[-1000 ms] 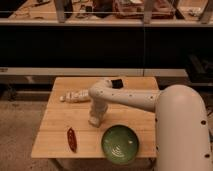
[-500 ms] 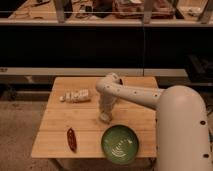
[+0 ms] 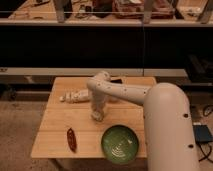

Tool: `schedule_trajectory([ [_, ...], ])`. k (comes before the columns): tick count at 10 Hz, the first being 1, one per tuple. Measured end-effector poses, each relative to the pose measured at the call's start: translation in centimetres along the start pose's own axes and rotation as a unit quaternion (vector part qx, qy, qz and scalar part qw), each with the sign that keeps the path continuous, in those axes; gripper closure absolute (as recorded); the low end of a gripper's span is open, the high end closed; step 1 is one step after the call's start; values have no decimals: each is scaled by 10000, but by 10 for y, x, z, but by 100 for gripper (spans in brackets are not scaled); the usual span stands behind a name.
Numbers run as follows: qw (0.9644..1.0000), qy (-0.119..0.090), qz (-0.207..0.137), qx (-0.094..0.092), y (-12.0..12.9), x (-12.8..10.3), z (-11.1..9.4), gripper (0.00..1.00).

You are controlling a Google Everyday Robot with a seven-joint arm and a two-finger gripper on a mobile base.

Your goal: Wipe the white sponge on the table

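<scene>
At your far left lies the white packet [image 3: 75,96]; the gripper [image 3: 97,116], jaws clamped seemingly on the white sponge [image 3: 98,118], has slid back left across the table [image 3: 50,135]; wiping looks underway; the green plate [image 3: 120,144] sits near right.

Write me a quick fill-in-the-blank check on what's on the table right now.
1. The end effector is down at the ___ of the table, away from its edges.
2. The plate nearest it is ___.
3. In the picture, the dark red object lies on the plate's ___ side.
Missing words: middle, green, left.
</scene>
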Motion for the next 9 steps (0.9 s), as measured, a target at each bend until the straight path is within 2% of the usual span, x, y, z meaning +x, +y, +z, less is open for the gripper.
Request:
schedule_trajectory([
  [3,9984,-120,-539,135,-22,-45,-3,62],
  [5,9959,-152,-883,154,-23,-72,-5,62],
  [7,9935,-161,-1119,125,-12,-91,-5,62],
  [9,9934,-143,-1139,52,10,-97,-1,62],
])
